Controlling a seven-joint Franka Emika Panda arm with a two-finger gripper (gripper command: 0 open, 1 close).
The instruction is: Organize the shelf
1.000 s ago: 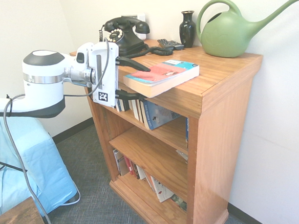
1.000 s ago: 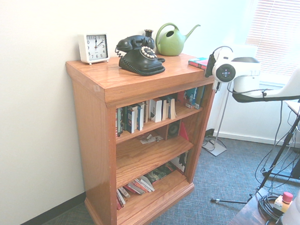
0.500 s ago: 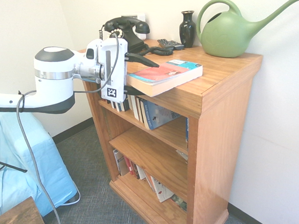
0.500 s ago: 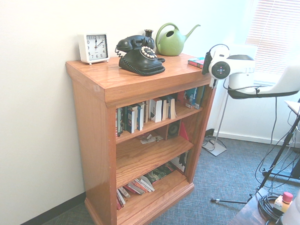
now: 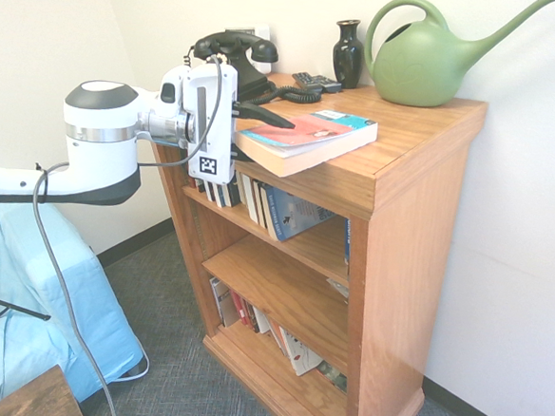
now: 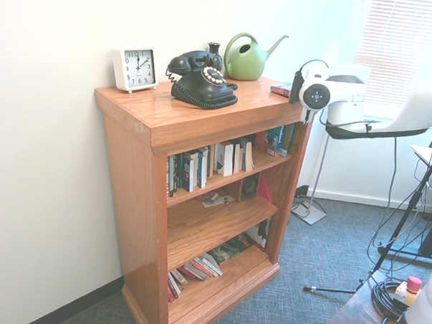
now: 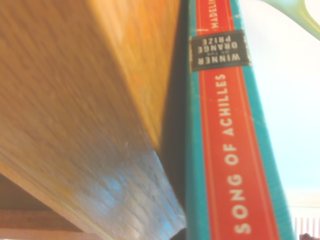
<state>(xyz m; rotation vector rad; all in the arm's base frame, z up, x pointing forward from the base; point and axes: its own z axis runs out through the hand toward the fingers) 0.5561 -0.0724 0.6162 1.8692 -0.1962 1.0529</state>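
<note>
The shelf point(image 5: 397, 140) is an orange-brown oak bookcase, also seen from its other side point(image 6: 189, 118). A book point(image 5: 306, 139) with a red and teal cover lies flat on its top, one end overhanging the front edge. My gripper point(image 5: 262, 135) comes in level from the left and is shut on that overhanging end, with one dark finger point(image 5: 265, 115) on the cover and the other hidden beneath. In the wrist view the book's red spine point(image 7: 225, 150) sits close against the edge of the wooden top point(image 7: 100, 100). In the second exterior view only a sliver of the book point(image 6: 280, 89) shows beside the gripper point(image 6: 298, 94).
On the top stand a black telephone point(image 5: 233, 57), a dark vase point(image 5: 347, 51), a green watering can point(image 5: 426, 57) and a white clock point(image 6: 135, 67). Rows of books point(image 5: 277, 208) sit on the upper and lower inner boards. A blue-draped object point(image 5: 23, 304) stands at the left.
The gripper has moved in over the book's overhanging end and its fingers have closed from wide open onto the book.
</note>
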